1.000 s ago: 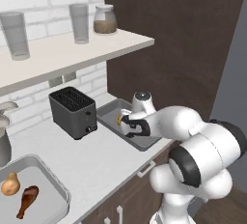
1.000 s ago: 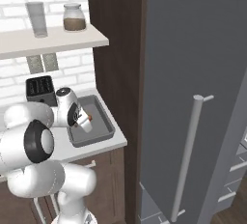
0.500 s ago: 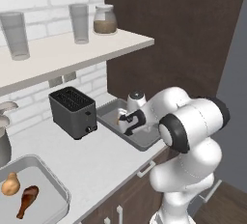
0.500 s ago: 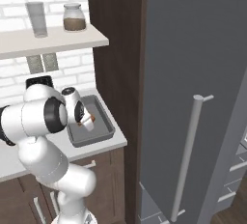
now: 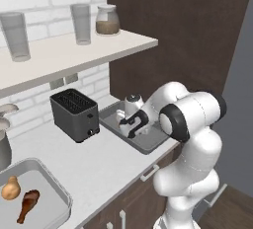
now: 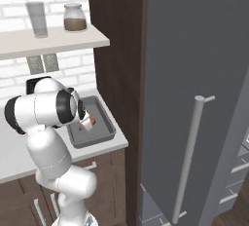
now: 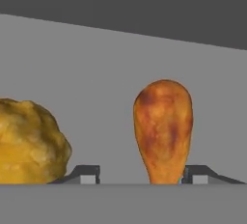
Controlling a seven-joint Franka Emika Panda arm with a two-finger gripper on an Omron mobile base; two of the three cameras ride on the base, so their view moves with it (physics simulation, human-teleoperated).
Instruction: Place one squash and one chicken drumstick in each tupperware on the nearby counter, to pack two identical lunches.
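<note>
- Two dark finger tips of the gripper (image 7: 140, 175) stand apart low over a shallow grey rectangular tupperware tray (image 7: 96, 73); an orange-brown chicken drumstick (image 7: 163, 129) lies between them, just beside the right tip, and whether they touch cannot be told.
- Left of the drumstick in the hand view, a lumpy yellow-orange squash (image 7: 29, 141) rests on the same tray floor.
- From the left base view, a second grey tray (image 5: 49, 173) at the counter's left end holds a tan squash (image 5: 11, 188) and a brown drumstick (image 5: 28, 205) side by side.
- Further right stands a black toaster (image 5: 74, 114), then the tray (image 5: 111, 119) under the white arm's hand (image 5: 133, 124).
</note>
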